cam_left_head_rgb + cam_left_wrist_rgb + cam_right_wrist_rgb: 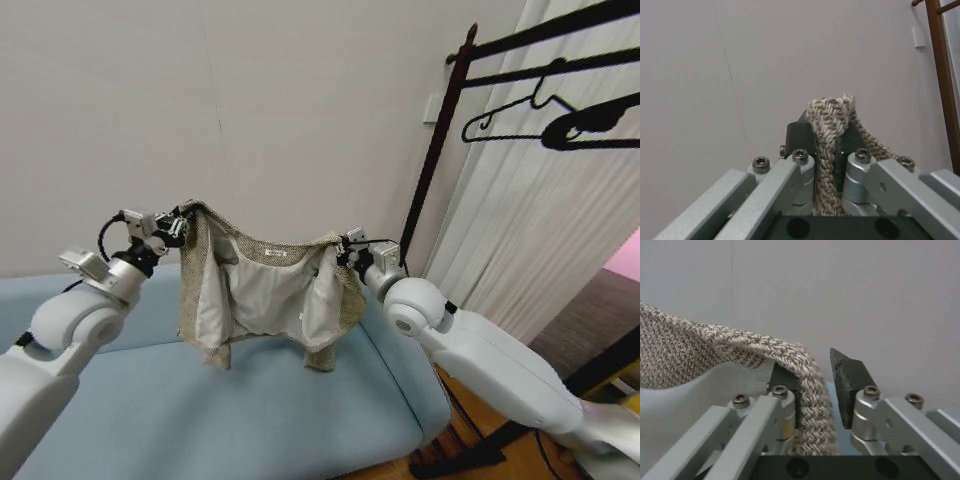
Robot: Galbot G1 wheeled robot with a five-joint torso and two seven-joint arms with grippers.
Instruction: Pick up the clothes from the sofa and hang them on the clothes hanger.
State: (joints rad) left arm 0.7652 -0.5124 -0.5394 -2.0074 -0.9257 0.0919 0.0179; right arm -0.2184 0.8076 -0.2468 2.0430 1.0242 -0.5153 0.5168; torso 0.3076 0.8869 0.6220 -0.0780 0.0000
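Note:
A beige tweed jacket with a pale lining hangs spread open above the blue sofa, its collar stretched between my two grippers. My left gripper is shut on one shoulder; in the left wrist view the knit edge is pinched between the jaws of that gripper. My right gripper is at the other shoulder. In the right wrist view its jaws stand apart: the tweed edge drapes over one pad, and a gap shows before the other pad.
A dark clothes rack stands to the right of the sofa, with black hangers on its top bar. White curtains hang behind the rack. A plain wall runs behind the sofa, and wooden floor shows at the lower right.

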